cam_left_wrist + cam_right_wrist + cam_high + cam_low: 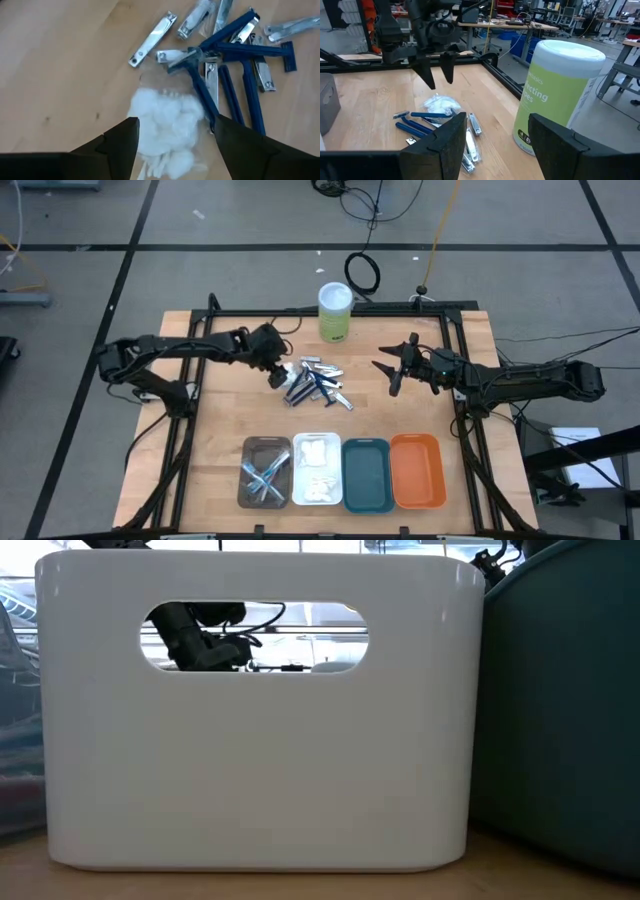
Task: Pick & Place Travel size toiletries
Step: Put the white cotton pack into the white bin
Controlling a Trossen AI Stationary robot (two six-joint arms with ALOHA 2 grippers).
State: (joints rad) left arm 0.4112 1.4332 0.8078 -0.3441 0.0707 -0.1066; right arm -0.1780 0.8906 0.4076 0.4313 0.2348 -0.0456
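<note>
A pile of toiletries (315, 385) lies on the table: dark blue razors (240, 75), silver nail clippers (152, 40) and a white soft wad in clear wrap (165, 125). My left gripper (172, 135) is open and hovers over the wad, one finger on each side of it; the right wrist view shows the left gripper (437, 72) above the wad (440, 105), apart from it. My right gripper (387, 375) is open and waits right of the pile, near the green-and-white canister (560, 95). No toothbrushes show in the pile.
Four trays line the near edge: brown (248, 450) with wrapped toothbrushes inside, white (298, 442) with white wads, teal (367, 495) and orange (416, 500). The white tray's wall (250, 770) fills the low view. The canister (335, 310) stands by the far edge.
</note>
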